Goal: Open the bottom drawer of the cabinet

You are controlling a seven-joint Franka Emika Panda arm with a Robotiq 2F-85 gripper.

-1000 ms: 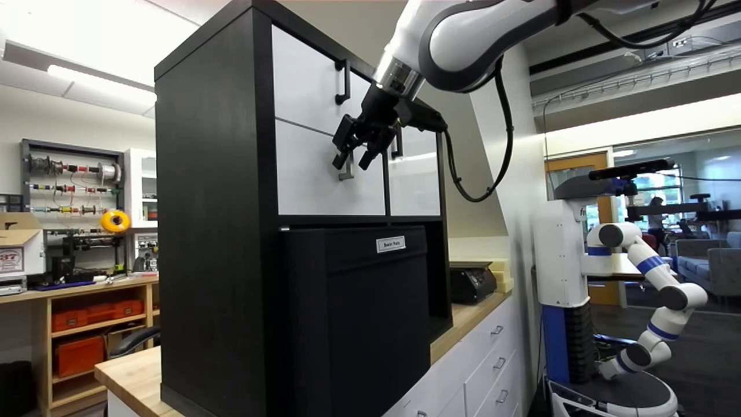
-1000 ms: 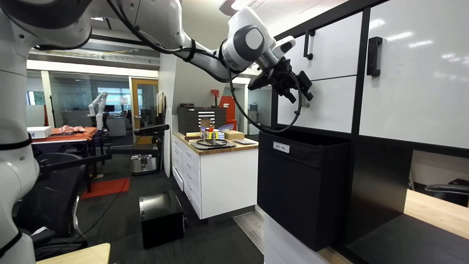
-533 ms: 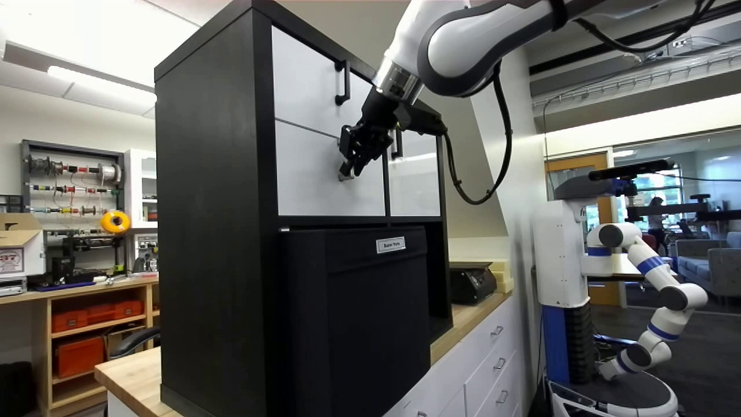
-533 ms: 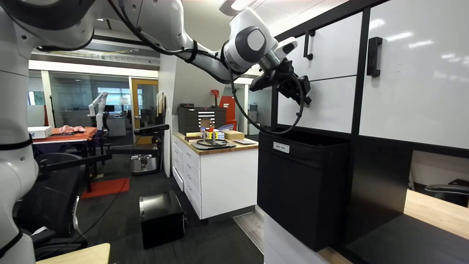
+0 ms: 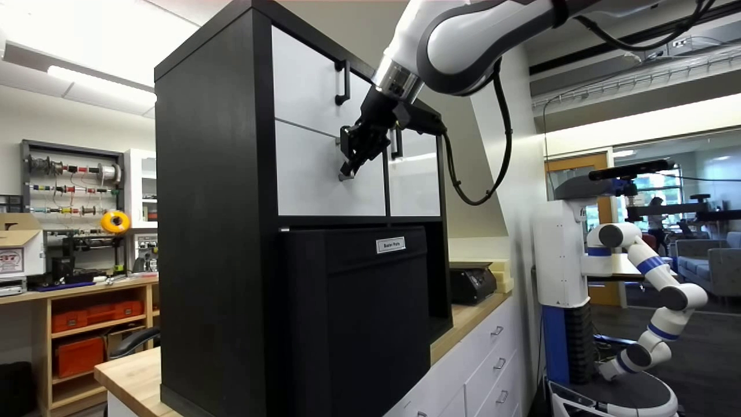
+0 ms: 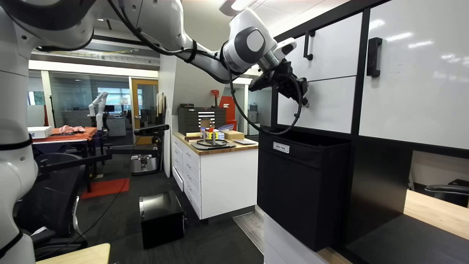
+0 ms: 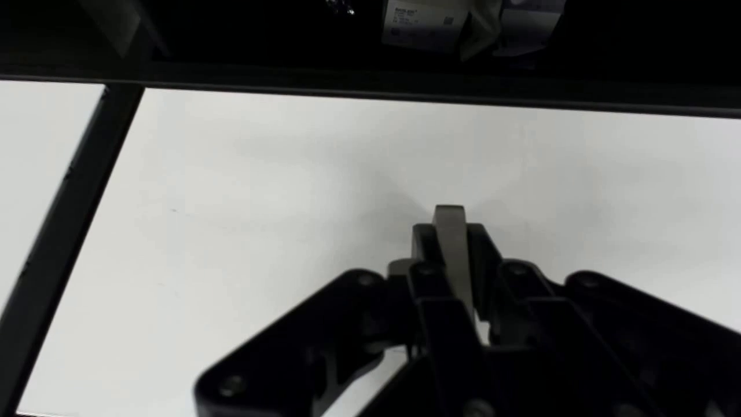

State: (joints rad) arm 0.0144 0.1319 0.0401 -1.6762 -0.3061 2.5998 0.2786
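Gripper pinches the silver handle | bottom drawer looks closed, at 12 o'clock from the black bin in an exterior view | risk: if the pull is not straight, handle may slip out

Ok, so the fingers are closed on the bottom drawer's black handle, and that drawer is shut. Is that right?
Not quite: the handle is silver, not black, as the wrist view shows. The rest holds: the fingers are closed on it, and the bottom drawer is shut.
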